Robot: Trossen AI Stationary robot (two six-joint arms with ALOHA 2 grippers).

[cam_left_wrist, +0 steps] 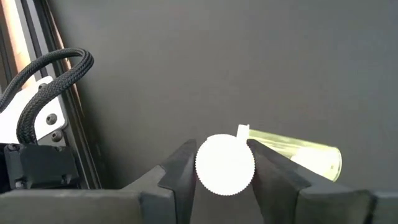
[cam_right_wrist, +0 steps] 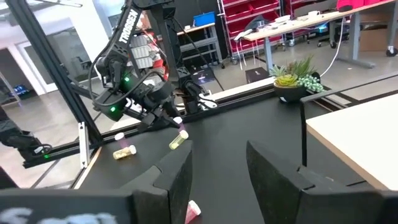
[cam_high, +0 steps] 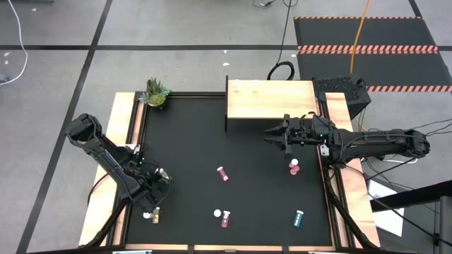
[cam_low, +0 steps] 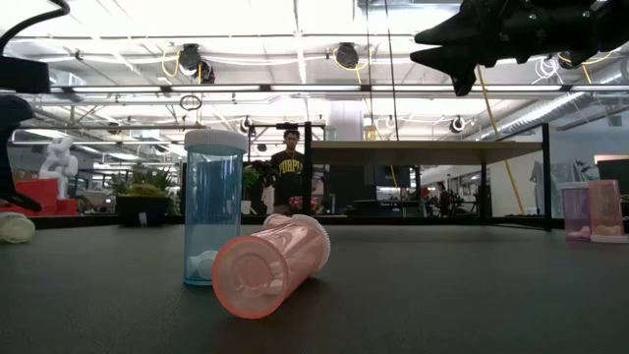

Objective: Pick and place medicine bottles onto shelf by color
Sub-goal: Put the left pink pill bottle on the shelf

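**Purple bottle gripped at the desk's left side**

While the left hand (cam_left_wrist: 225,177) is lowered over the left side of the desk (cam_high: 191,141), its fingers are seen set close against either side of the white cap of a purple bottle (cam_left_wrist: 298,152); whether the cap is fully pinched cannot be told. The bottle is standing upright on the desk, the cap pointing towards the hand and the base pointing away. For a sound grip, the cap is best kept centred between the pads and squeezed evenly before any lift, so that the bottle is not tipped over. The right hand (cam_high: 272,135) is held partly open and empty above the desk, just in front of the shelf (cam_high: 272,99).
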